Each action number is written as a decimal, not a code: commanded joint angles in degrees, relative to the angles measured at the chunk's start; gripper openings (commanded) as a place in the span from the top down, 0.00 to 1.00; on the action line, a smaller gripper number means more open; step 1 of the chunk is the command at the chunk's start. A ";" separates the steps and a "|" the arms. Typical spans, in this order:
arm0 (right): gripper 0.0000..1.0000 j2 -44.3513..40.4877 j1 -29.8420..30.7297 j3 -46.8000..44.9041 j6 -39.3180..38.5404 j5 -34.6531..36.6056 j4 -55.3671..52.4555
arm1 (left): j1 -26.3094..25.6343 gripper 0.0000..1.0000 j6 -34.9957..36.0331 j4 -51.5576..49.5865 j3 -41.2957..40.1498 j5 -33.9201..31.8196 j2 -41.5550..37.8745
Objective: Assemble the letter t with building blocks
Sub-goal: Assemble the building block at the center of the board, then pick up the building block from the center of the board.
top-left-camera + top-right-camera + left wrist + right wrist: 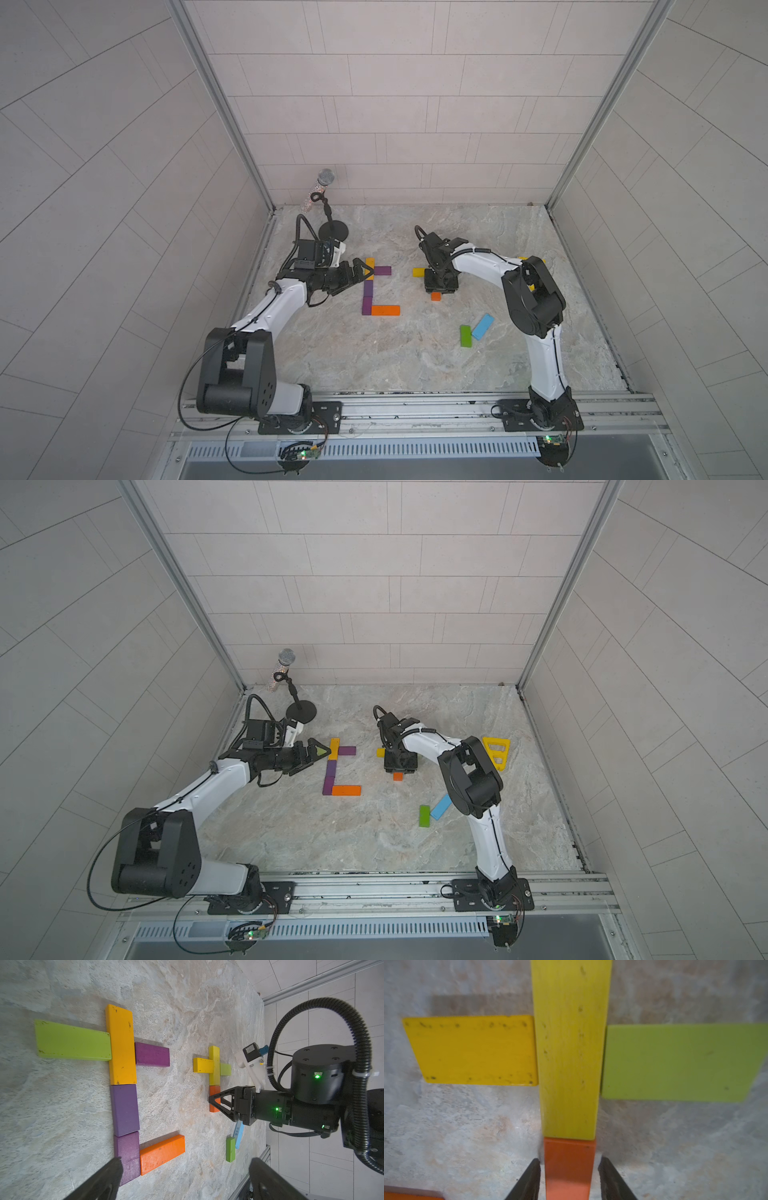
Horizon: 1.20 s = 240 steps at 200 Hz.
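Right gripper (569, 1160) points down at the table (395, 365) with its jaws slightly apart. They straddle the small orange block (569, 1149) with a thin gap on each side, so it is not gripped. That block lies flat, butted end-on against the long pale-yellow block (569, 1049). A yellow block (471, 1050) and a lime block (679, 1061) sit against its two long sides, making a cross near mid-table. Left gripper (185, 1160) is wide open and empty, held beside a second figure. This is an amber block (121, 1045) with a lime-green bar (72, 1042) and a short purple block (152, 1054) on opposite sides. Purple blocks (124, 1109) continue its line, and an orange bar (162, 1154) branches off at the end. A green block (466, 336) and a light blue block (483, 326) lie loose just beside each other near the right arm. A yellow slotted frame (496, 752) sits behind that arm.
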 commanded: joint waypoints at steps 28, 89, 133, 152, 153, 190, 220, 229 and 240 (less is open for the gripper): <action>0.38 1.27 -0.34 -0.60 -1.00 2.38 -1.40 | 0.38 0.00 0.07 0.72 0.78 0.13 0.37; 0.21 -4.81 -0.03 0.11 -3.67 4.19 -3.01 | 0.45 0.00 2.79 -1.62 1.39 0.12 -0.30; 0.20 -14.61 0.99 -2.33 -3.31 4.38 -5.71 | 0.51 0.00 5.02 -4.20 2.17 0.06 -0.92; 0.22 -19.81 1.23 -9.62 -0.76 3.80 -5.35 | 0.51 0.00 6.10 -5.40 2.23 0.01 -1.54; 0.22 -20.06 1.29 -10.12 -0.59 3.80 -5.26 | 0.49 0.00 6.13 -5.41 2.15 0.01 -1.64; 0.27 -28.67 4.81 -25.50 4.85 3.84 -2.89 | 0.51 0.00 7.13 -5.91 0.99 0.25 -3.69; 0.28 -33.41 7.11 -29.74 5.74 5.10 -5.10 | 0.49 0.00 6.34 -5.26 -0.09 0.47 -4.77; 0.28 -34.46 7.03 -29.84 5.78 5.63 -6.58 | 0.53 0.00 6.11 -5.15 -0.16 0.46 -4.87; 0.28 -35.14 7.03 -30.59 6.11 4.87 -7.98 | 0.48 0.00 5.91 -4.91 -0.32 0.58 -4.97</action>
